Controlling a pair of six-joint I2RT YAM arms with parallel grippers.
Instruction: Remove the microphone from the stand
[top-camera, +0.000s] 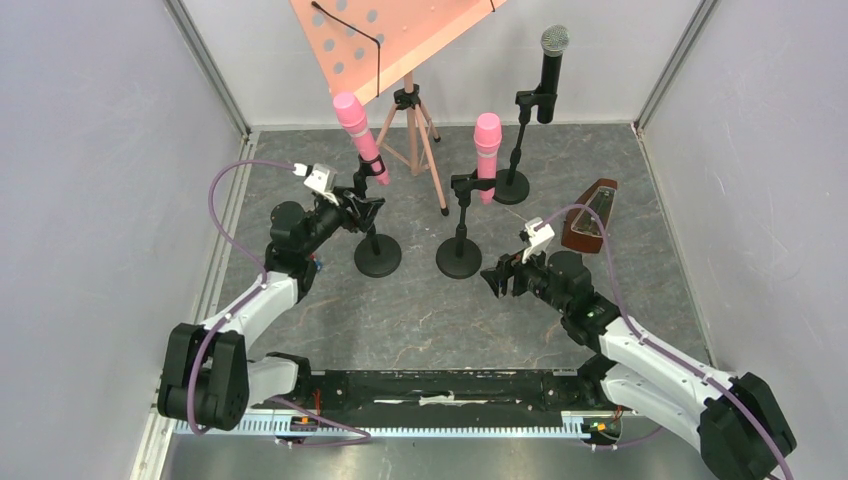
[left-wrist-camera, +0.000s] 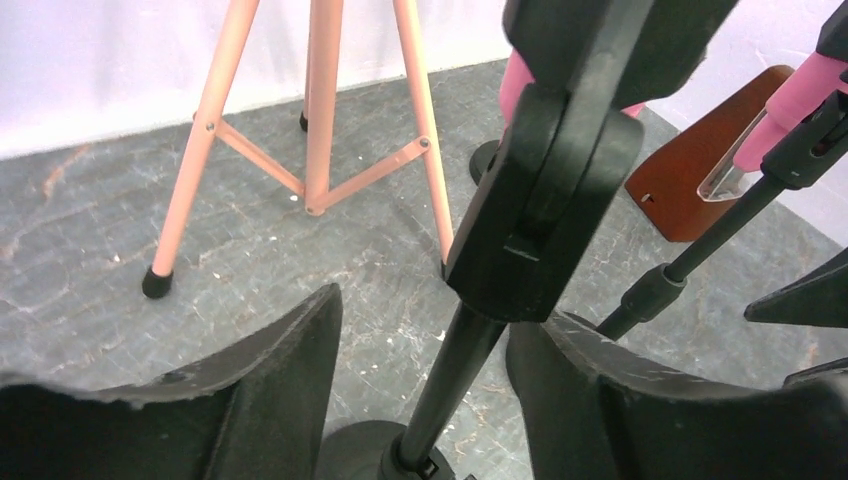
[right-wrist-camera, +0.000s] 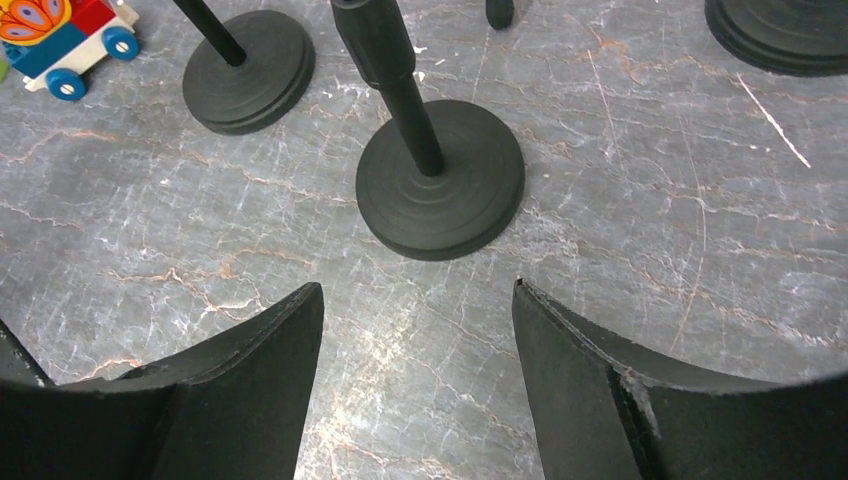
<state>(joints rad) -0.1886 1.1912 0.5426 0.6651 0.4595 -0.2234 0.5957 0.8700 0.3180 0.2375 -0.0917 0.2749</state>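
Note:
Three microphones stand in clips on round-based stands: a pink microphone (top-camera: 355, 135) at the left, a second pink one (top-camera: 487, 150) in the middle, and a black one (top-camera: 551, 70) at the back. My left gripper (top-camera: 365, 210) is open around the left stand's pole (left-wrist-camera: 455, 380), just under its black clip (left-wrist-camera: 545, 210). The pole runs close to the right finger (left-wrist-camera: 600, 400), with a gap to the left finger (left-wrist-camera: 270, 390). A bit of pink microphone (left-wrist-camera: 515, 85) shows behind the clip. My right gripper (top-camera: 497, 278) is open and holds nothing, low over the floor in front of the middle stand's base (right-wrist-camera: 440, 185).
A salmon music stand on a tripod (top-camera: 415, 130) stands behind the left microphone. A wooden metronome (top-camera: 590, 215) sits at the right. A colourful toy (right-wrist-camera: 60, 40) lies beyond the left stand's base (right-wrist-camera: 250, 70). Walls close in on three sides.

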